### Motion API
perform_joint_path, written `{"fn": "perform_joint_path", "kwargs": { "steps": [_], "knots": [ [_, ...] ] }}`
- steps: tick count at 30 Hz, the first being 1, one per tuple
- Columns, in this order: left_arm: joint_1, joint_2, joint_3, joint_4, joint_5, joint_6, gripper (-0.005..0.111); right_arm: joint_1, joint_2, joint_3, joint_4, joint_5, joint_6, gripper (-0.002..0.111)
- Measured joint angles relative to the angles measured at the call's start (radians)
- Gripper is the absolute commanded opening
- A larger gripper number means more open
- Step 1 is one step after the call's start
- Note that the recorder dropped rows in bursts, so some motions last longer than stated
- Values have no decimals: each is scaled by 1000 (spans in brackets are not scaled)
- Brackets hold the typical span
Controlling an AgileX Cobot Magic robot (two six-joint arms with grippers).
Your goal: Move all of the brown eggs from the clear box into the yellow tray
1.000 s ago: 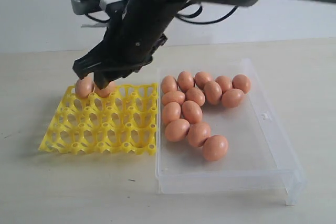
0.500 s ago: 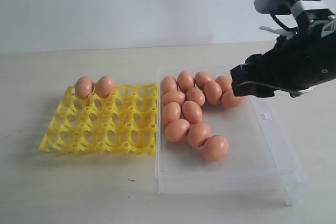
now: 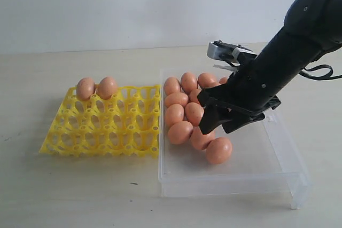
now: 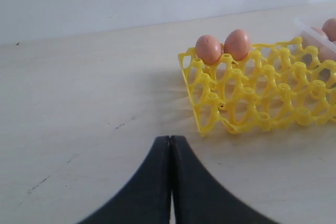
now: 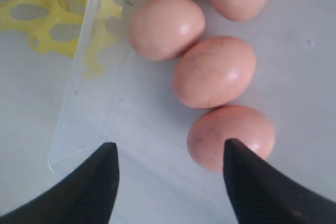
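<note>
Black ribbed fingers (image 5: 102, 182) spread wide, holding nothing.
They belong to the right gripper (image 3: 220, 125), whose jaws stand far apart and empty, poised low over the nearest of the smooth orange-brown oval eggs (image 3: 180, 132). These eggs are clustered on the floor of the shallow transparent plastic box (image 3: 267, 158). Two more eggs (image 3: 85, 87) sit side by side in far-corner cells of the bright yellow lattice egg tray (image 3: 101, 132), which lies just beside the box. Over the pale tabletop (image 4: 79, 103) near that tray hangs the black left gripper (image 4: 170, 182), its fingers pressed tight together and gripping nothing.
</note>
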Motion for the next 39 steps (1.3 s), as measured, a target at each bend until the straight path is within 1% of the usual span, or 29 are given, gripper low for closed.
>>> {"fn": "perform_joint_path", "kwargs": {
  "steps": [2, 3, 8, 11, 15, 17, 22, 23, 34, 39],
  "knots": [
    [0, 0, 0, 0, 0, 0, 0, 2, 2, -2, 20, -16, -13, 75],
    [0, 0, 0, 0, 0, 0, 0, 4, 2, -3, 22, -21, -18, 75],
    [0, 0, 0, 0, 0, 0, 0, 4, -10, 23, -15, -65, -7, 75],
    [0, 0, 0, 0, 0, 0, 0, 4, -16, 58, -17, -118, -3, 71],
    [0, 0, 0, 0, 0, 0, 0, 13, -16, 72, -17, -162, 1, 71],
    [0, 0, 0, 0, 0, 0, 0, 13, -16, 65, -17, -169, 14, 68],
    [0, 0, 0, 0, 0, 0, 0, 14, -13, 36, -17, -200, 33, 57],
    [0, 0, 0, 0, 0, 0, 0, 14, -9, 31, -17, -203, 35, 56],
    [0, 0, 0, 0, 0, 0, 0, 14, 115, -19, 14, -207, 62, 57],
    [0, 0, 0, 0, 0, 0, 0, 14, 162, -42, 14, -188, 64, 65]
  ]
}}
